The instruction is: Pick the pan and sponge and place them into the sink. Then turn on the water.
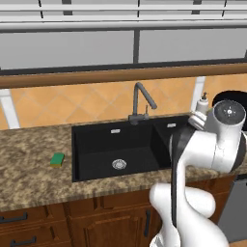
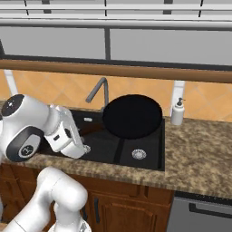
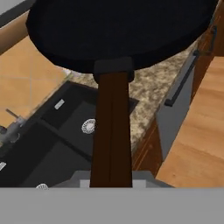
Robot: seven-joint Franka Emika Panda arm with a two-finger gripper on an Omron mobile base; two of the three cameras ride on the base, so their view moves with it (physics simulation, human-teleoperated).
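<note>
Handle fills the hand view — gripper [image 3: 111,181] clamped on pan [image 2: 132,116], held above sink [image 1: 96,144]. Sponge [image 1: 57,159] on counter at left — untouched; water off.

The large basin of the sink [image 1: 96,144] lies open. The faucet [image 1: 141,101] stands at its 12 o'clock rim, and the lifted pan [image 2: 132,116] apparently overhangs the smaller basin.

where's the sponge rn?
The sponge lies on the granite counter to the left of the sink in the left base view, apart from the basin's edge.
</note>
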